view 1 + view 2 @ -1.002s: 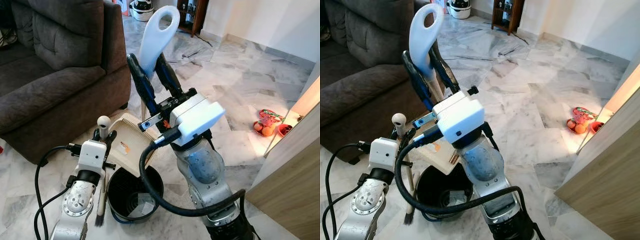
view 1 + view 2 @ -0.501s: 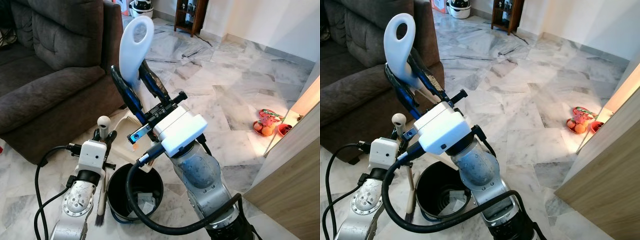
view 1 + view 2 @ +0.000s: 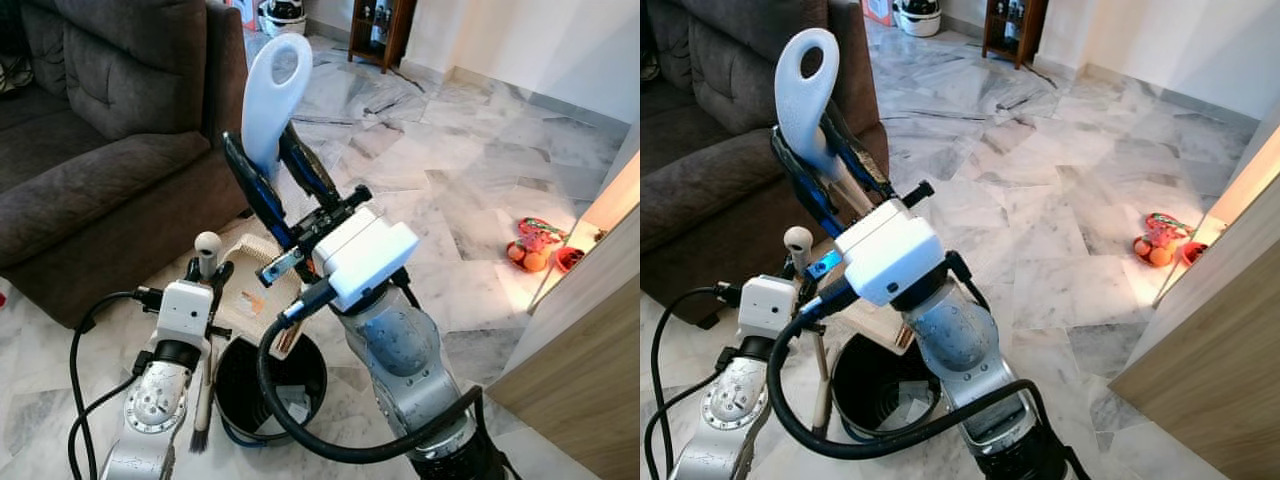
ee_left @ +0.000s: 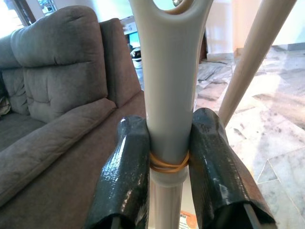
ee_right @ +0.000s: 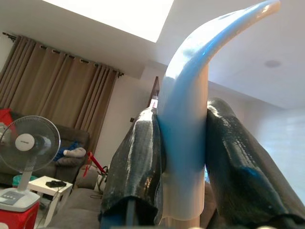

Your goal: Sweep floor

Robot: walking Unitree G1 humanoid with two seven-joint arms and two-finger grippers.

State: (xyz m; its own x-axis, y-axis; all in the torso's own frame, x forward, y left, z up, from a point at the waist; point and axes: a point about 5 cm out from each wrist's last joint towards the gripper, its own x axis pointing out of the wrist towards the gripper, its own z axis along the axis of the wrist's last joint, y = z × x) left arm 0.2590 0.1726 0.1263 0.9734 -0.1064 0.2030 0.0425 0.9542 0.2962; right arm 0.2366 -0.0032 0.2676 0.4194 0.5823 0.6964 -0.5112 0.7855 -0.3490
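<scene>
My right gripper (image 3: 262, 146) is shut on the pale loop-ended handle (image 3: 275, 95) of a cream dustpan (image 3: 250, 290), holding it high. The pan hangs tilted over a black bin (image 3: 270, 392) on the floor. In the right wrist view the same handle (image 5: 183, 119) sits squeezed between the black fingers (image 5: 138, 162). My left gripper (image 3: 207, 272) is shut on an upright hand brush whose round top (image 3: 207, 243) pokes above it. The brush's dark bristles (image 3: 199, 437) reach the floor beside the bin. In the left wrist view the brush handle (image 4: 169, 95) carries a rubber band.
A dark grey sofa (image 3: 100, 150) stands close on the left. A wooden panel (image 3: 590, 340) closes the right side, with oranges and a red bowl (image 3: 535, 245) on the marble floor near it. A dark wooden shelf (image 3: 385, 25) stands at the far wall.
My right gripper has swung the dustpan handle to the left and tipped it, with the pan over the bin. The left arm and brush have stayed put.
</scene>
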